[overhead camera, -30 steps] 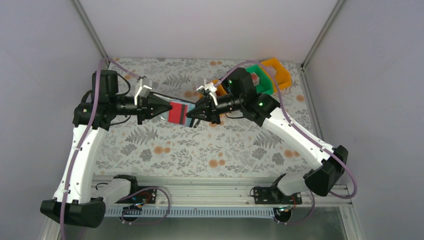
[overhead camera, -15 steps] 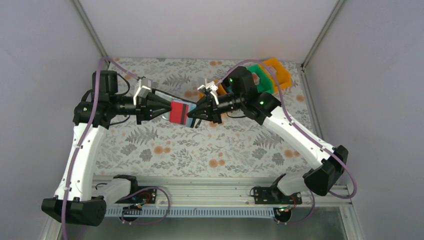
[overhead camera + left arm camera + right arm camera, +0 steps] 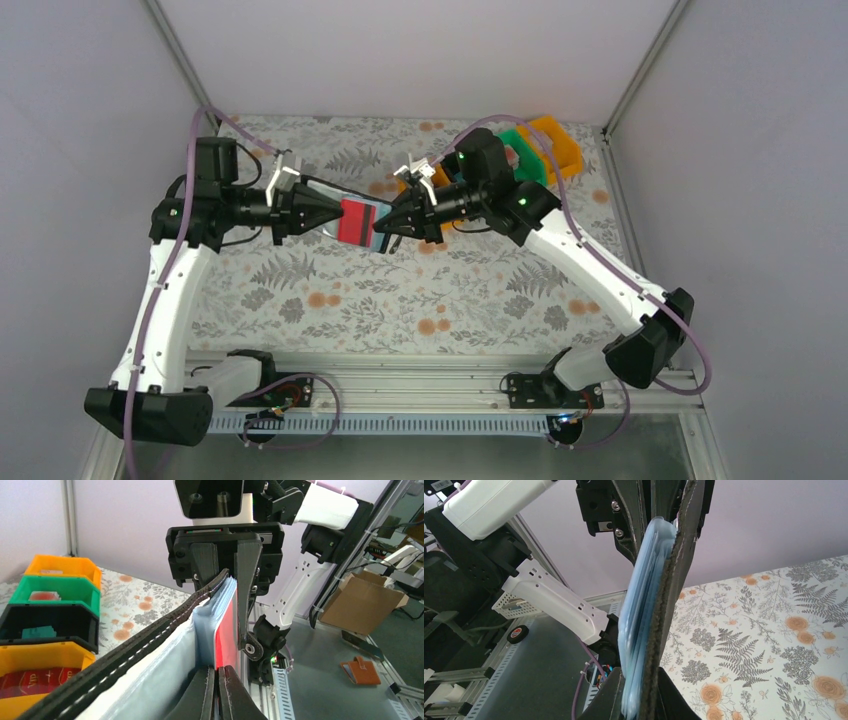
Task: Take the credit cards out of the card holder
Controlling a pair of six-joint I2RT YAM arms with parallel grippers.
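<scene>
Pinched shut with the left gripper on the near edge of a red credit card, fingers pressed together with no gap showing. Straight ahead of those fingers, clamped from the opposite end with the right gripper on the card holder, jaws closed across the black stitched cover and the pale blue-grey inner faces. Held on edge in mid-air between the two grippers, well above the flowered table and touching nothing else, with the red card lying against the blue-grey sleeve on the side away from the cover. Hard to count further cards among the layered sleeves, seen only edge-on. Below both grippers and back toward the arm bases, patterned tabletop running out to the metal rail at the near edge. Behind the left gripper's wrist, near the left wall. Under and behind the right gripper's wrist, toward the far right corner, a row of bins touching side by side. Nearest, an orange bin holding something red with pale print. Next, a black bin with a teal piece inside. Then a green bin with a reddish item. Last, a second orange bin with something pale at its bottom.
</scene>
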